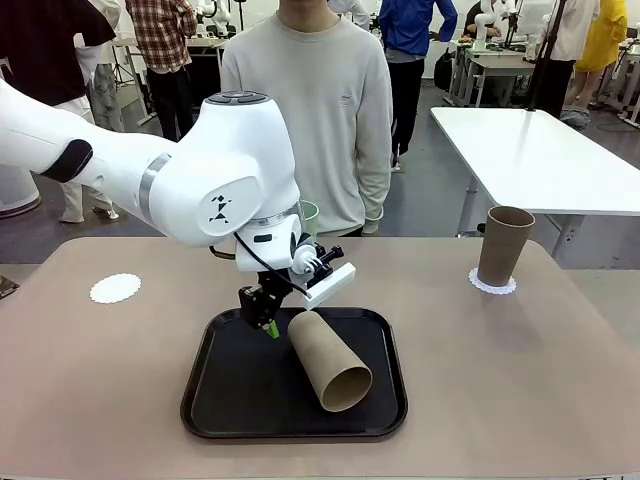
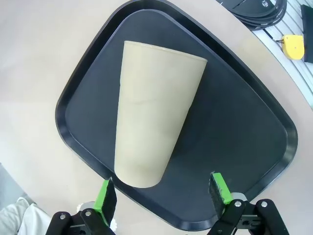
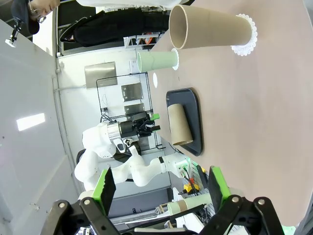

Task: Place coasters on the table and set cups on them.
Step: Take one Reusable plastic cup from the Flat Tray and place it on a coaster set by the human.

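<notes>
A tan-brown cup (image 1: 330,360) lies on its side on the black tray (image 1: 225,400). My left gripper (image 1: 265,318) hovers open just over the cup's narrow base end. In the left wrist view that cup (image 2: 154,112) points its base toward the gap between my green-padded fingers (image 2: 106,198), and the left gripper (image 2: 164,193) holds nothing. A second tan cup (image 1: 505,245) stands on a coaster (image 1: 493,284) at the table's right. A mint cup (image 1: 310,215) peeks out behind my left arm and stands on a coaster (image 3: 175,58). My right gripper (image 3: 161,188) is open and empty, well away from the upright tan cup (image 3: 210,27).
One bare coaster (image 1: 115,288) lies on the beige table (image 1: 100,380) at the left. A person stands at the far edge behind the mint cup. A glossy white table (image 1: 540,150) stands beyond the right corner. The table's front right has free room.
</notes>
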`<state>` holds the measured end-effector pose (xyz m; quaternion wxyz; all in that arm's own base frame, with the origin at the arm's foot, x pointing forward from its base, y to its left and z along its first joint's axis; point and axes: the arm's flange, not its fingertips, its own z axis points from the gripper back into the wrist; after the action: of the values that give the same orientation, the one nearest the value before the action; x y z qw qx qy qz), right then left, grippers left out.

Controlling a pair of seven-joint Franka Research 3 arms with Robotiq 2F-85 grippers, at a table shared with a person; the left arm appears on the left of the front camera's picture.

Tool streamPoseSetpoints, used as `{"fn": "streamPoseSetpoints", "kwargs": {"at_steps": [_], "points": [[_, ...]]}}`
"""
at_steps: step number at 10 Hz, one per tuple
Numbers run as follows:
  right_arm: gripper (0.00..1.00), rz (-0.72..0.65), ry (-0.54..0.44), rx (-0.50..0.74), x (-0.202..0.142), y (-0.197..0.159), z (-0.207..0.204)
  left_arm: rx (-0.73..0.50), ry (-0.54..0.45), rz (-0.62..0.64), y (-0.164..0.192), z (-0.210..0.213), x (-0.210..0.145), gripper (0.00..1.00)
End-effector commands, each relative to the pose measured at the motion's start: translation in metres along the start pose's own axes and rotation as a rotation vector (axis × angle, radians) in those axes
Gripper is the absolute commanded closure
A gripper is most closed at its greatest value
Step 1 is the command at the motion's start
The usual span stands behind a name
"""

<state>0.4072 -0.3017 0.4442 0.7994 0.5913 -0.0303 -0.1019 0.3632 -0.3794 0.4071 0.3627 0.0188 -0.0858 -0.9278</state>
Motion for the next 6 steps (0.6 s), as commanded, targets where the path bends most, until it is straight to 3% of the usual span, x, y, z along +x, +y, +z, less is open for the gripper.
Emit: {"fn": "streamPoseSetpoints", "kwargs": {"at_steps": [1,2,6], "points": [[0.00,0.000,-0.005,0.006,0.000,0.001,0.000,-0.012,0.003,0.009,0.011,-0.016,0.001,0.00],[0.00,0.000,-0.005,0.006,0.000,0.001,0.000,-0.043,-0.038,0.001,0.021,-0.025,0.005,0.00],[0.00,0.000,-0.005,0.006,0.000,0.001,0.000,-0.099,-0.042,-0.041,0.034,-0.053,0.022,0.00]]}}
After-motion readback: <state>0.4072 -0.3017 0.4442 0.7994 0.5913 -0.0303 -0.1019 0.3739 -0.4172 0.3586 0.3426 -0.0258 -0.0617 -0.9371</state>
